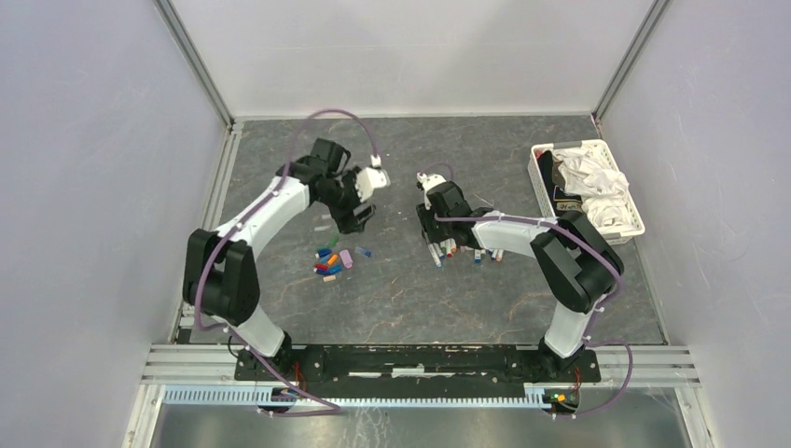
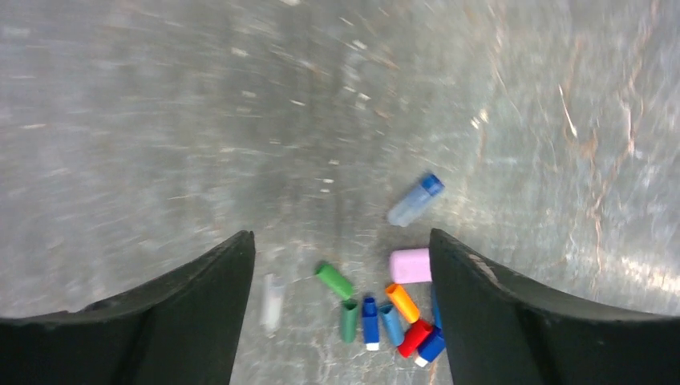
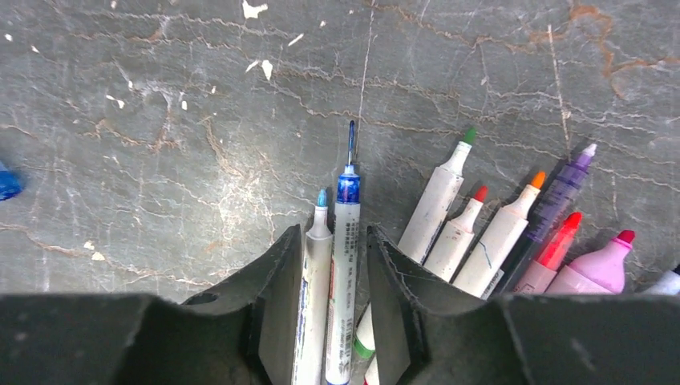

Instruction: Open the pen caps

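**Operator:** How far along am I?

**Observer:** Far, I'd judge. Start on your left. Your left claw [image 2: 338, 237] hangs over the worktop [image 2: 160, 120] with its jaws wide apart and nothing between them. Under it lie the pen caps [image 2: 402, 302], off their pens: green, blue, orange and red in a loose heap. A pink cap [image 2: 410, 265] sits at the heap's edge, and a pale blue cap [image 2: 415, 200] lies a little apart.

**Operator:** And the pens?

**Observer:** To the right of the heap, under your right claw [image 3: 334, 233]. A pair of blue-tipped pens [image 3: 346, 241] lies between its jaws, both tips bare. The jaws stand partly apart, and I cannot tell whether they press on the barrels. Just beside them, the row of pens [image 3: 437, 200] shows green, red, orange, purple and pink tips, all uncovered.

**Operator:** So what's left?

**Observer:** Little, as I read it. I see no capped pen. One white barrel [image 3: 669, 282] is cut off at the right edge of the right wrist view, so check it before you call the job done.

**Operator:** The surroundings?

**Observer:** The worktop is dark grey and stone-like, veined with pale and rusty lines and flecked white. Towards its far right corner stands a white basket [image 1: 539, 175] of crumpled cloth [image 1: 597, 182], well apart from the pens. Pale plain walls [image 1: 401, 56] close three sides. A metal rail [image 1: 653, 366] runs along the near edge, where both arms are mounted.
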